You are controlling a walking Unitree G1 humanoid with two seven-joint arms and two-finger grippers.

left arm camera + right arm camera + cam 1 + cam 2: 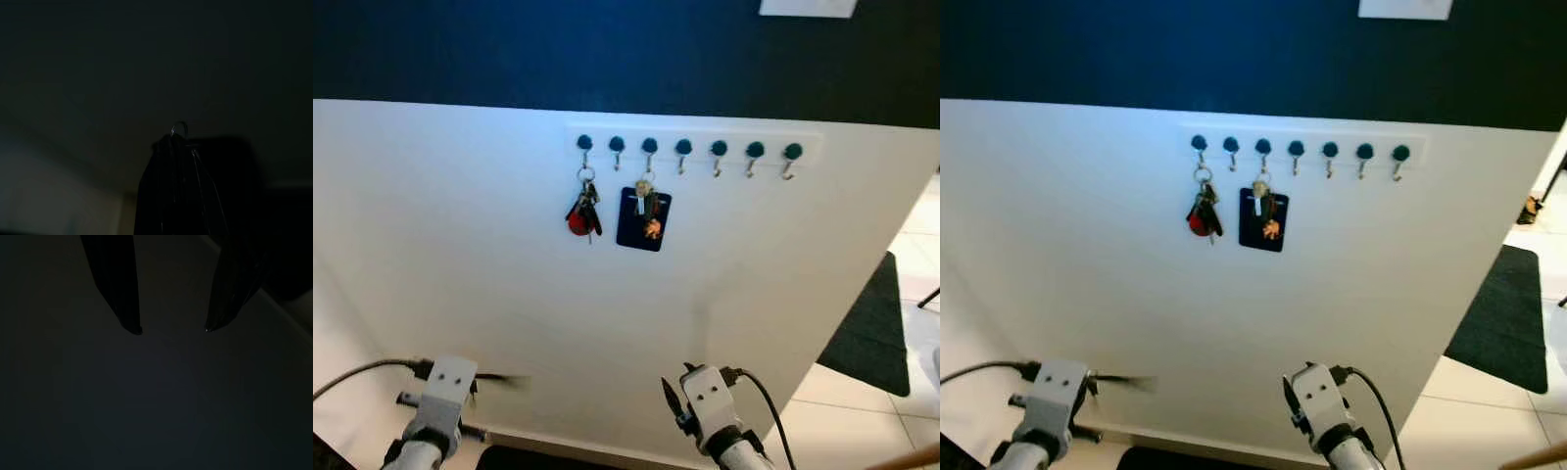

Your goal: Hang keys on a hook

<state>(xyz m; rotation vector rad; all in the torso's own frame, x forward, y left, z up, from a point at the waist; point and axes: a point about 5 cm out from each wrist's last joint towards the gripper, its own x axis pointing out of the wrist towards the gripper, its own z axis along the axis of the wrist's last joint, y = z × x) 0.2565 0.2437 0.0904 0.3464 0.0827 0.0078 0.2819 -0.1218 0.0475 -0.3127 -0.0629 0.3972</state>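
Observation:
A white rail with several teal-knobbed hooks is fixed high on the white wall panel. A key bunch with a red fob hangs from the leftmost hook. A second bunch with a dark blue card holder hangs from the third hook. Both arms are held low, well below the hooks. My left gripper points right and looks blurred; in the dark left wrist view its fingers form one shut mass with a thin metal loop at the tip. My right gripper is open with nothing between its fingers.
The wall above the white panel is dark blue, with a white plate at the top. To the right are pale floor tiles and a black mat. A baseboard runs along the panel's foot, just beyond my wrists.

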